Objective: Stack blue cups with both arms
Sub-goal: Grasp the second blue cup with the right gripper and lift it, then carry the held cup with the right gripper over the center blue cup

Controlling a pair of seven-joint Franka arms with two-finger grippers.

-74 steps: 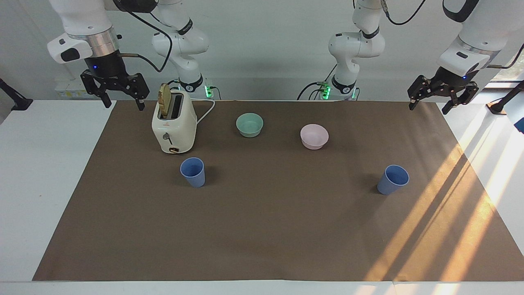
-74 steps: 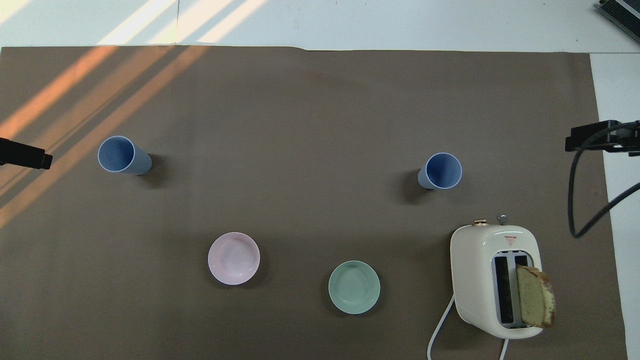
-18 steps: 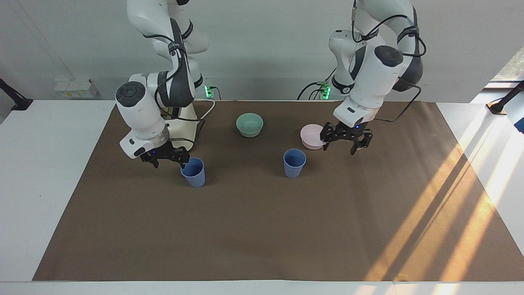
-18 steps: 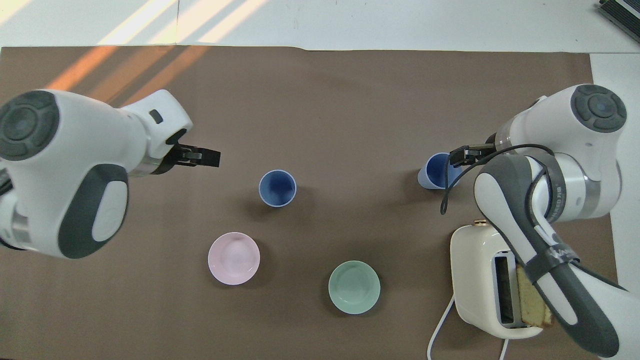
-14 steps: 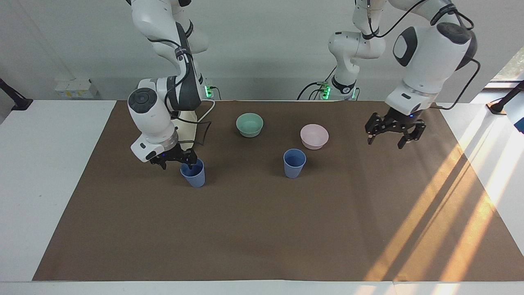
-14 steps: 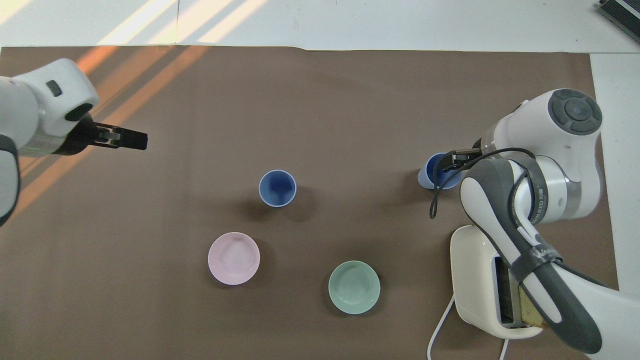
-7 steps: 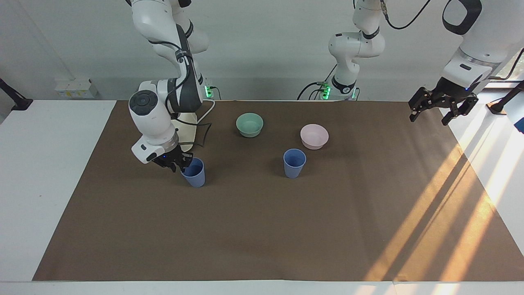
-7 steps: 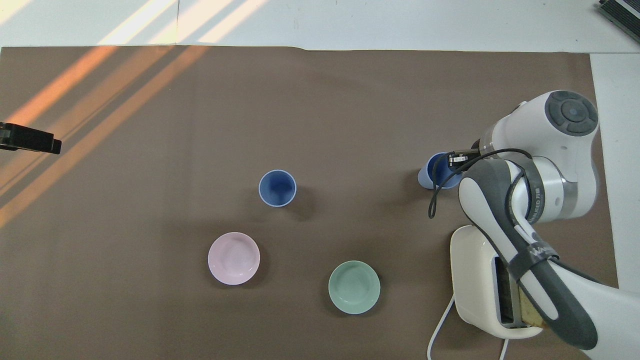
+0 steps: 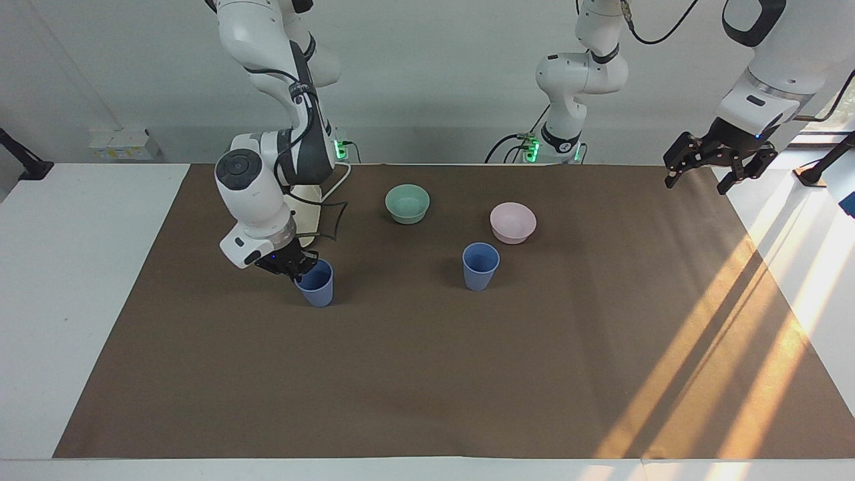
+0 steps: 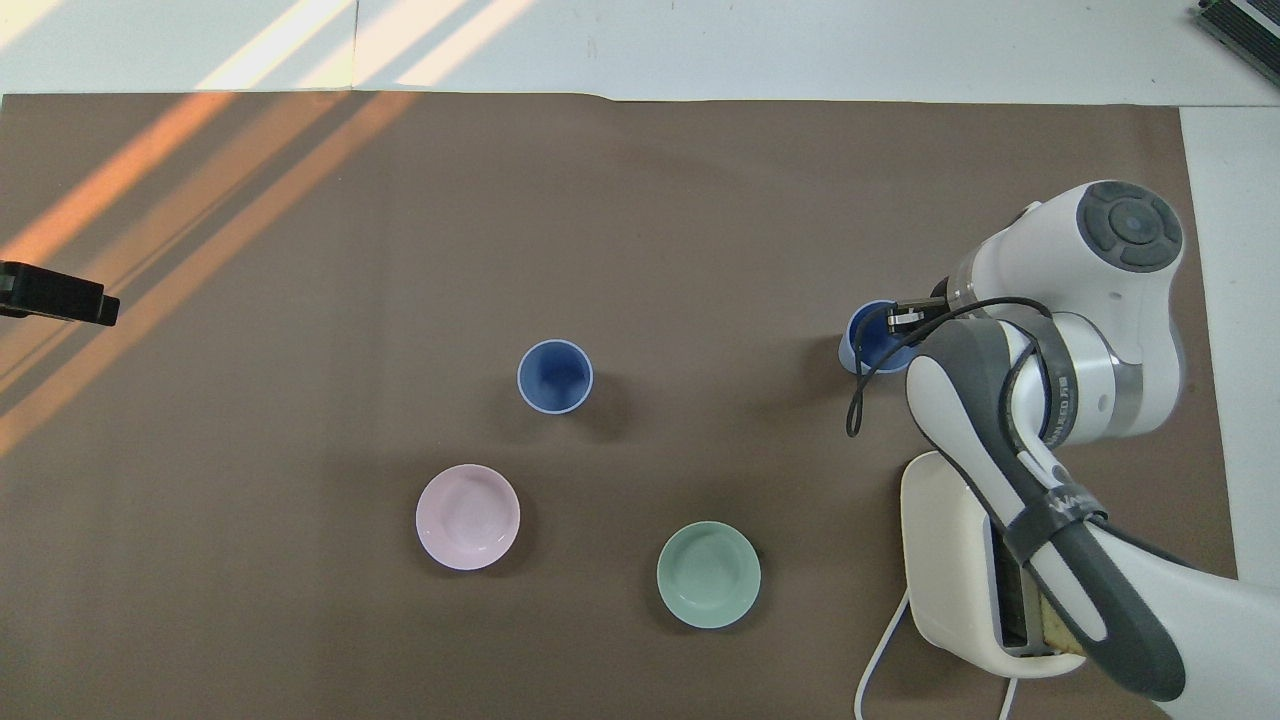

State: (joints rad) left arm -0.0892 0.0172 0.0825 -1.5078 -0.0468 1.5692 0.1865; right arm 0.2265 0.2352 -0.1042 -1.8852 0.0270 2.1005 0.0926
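Note:
One blue cup [image 9: 481, 266] stands upright in the middle of the brown mat, beside the pink bowl; it also shows in the overhead view [image 10: 555, 376]. The second blue cup [image 9: 318, 285] stands toward the right arm's end, farther from the robots than the toaster, and shows in the overhead view [image 10: 872, 340]. My right gripper [image 9: 298, 266] is down at this cup's rim with its fingers closed on the rim's edge; the overhead view shows it too [image 10: 908, 316]. My left gripper [image 9: 711, 165] hangs open and empty, raised over the mat's corner at the left arm's end; only its tip [image 10: 55, 295] shows from overhead.
A mint-green bowl [image 9: 407, 203] and a pale pink bowl [image 9: 512, 222] sit nearer to the robots than the cups. A cream toaster [image 10: 945, 560] with a bread slice stands under the right arm, mostly hidden. The brown mat [image 9: 427, 374] covers the table.
The left arm let go of the cup in the mat's middle and drew back up to its own end. The right gripper turned and closed on the other cup's rim.

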